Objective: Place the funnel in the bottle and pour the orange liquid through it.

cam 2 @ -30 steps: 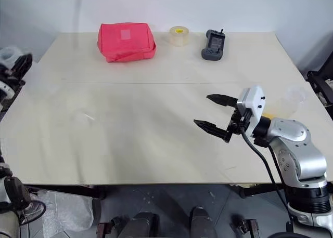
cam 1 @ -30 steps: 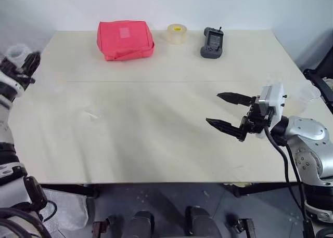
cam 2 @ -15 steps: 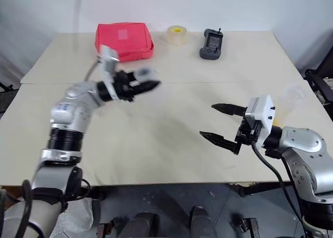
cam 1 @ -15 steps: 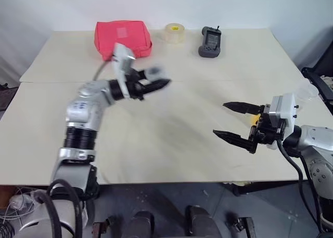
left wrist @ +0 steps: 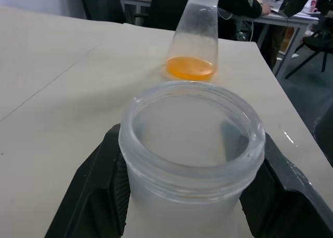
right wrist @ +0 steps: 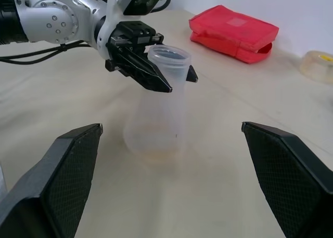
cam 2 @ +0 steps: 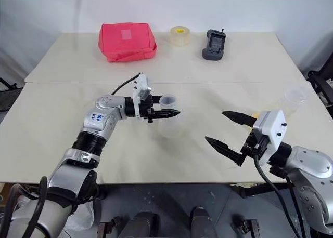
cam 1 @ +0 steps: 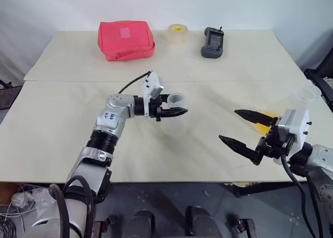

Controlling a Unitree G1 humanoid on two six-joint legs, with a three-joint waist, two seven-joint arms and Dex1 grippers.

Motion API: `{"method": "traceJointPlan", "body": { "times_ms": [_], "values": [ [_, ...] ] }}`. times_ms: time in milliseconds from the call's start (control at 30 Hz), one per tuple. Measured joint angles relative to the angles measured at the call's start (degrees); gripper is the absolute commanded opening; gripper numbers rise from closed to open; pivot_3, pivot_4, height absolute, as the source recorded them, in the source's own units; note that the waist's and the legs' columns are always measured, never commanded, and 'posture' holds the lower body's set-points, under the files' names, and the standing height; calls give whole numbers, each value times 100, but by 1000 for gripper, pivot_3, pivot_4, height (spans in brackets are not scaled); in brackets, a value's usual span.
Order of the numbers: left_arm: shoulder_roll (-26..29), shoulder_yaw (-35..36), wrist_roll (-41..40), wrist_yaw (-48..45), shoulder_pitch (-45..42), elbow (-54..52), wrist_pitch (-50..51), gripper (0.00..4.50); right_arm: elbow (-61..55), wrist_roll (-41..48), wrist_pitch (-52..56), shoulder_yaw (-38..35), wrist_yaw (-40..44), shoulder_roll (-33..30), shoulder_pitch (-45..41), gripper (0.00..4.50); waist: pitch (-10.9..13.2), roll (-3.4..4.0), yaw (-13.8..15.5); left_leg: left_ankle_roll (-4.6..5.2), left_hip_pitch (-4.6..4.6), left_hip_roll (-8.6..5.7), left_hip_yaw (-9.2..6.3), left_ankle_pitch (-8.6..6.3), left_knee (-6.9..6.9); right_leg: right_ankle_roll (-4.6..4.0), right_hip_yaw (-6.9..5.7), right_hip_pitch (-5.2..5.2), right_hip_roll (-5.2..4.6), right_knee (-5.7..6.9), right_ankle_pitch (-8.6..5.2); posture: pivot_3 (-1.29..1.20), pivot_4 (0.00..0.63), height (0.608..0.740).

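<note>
My left claw (cam 2: 174,109) grasps the bottle (right wrist: 156,123) by its neck, mid-table. My right claw (cam 1: 228,124) is released, near the orange liquid (left wrist: 190,68) at the right edge. I think this step is placing the bottle. Next I need the funnel, which I cannot find.

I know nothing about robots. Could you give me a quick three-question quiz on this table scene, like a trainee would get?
1. True or false: the robot's right claw is holding something.
2. What does the left claw grip by the neck? A) a yellow-cored tape roll; B) the clear wide-mouthed plastic vessel; C) a black handheld device.
3. What colour is the liquid in the clear conical flask standing on the table?

Key: 1. False, it is open and empty. 2. B. 3. Orange.
</note>
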Motion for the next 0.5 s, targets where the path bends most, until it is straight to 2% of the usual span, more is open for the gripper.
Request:
{"method": "traceJointPlan", "body": {
  "times_ms": [200,500],
  "values": [
    [-39,-36,104,-197,216,35,-302,4457,-28,12,0,-2,-112,-1,46,4500,0,0,3,1,3,1,2,0,1,0,2,2,1,1,0,0,150,740],
    [218,-23,89,-228,559,-484,49,4457,-29,16,-2,-22,-119,-28,72,4500,0,0,0,2,4,3,1,0,0,0,3,1,2,4,0,0,150,740]
  ]
}}
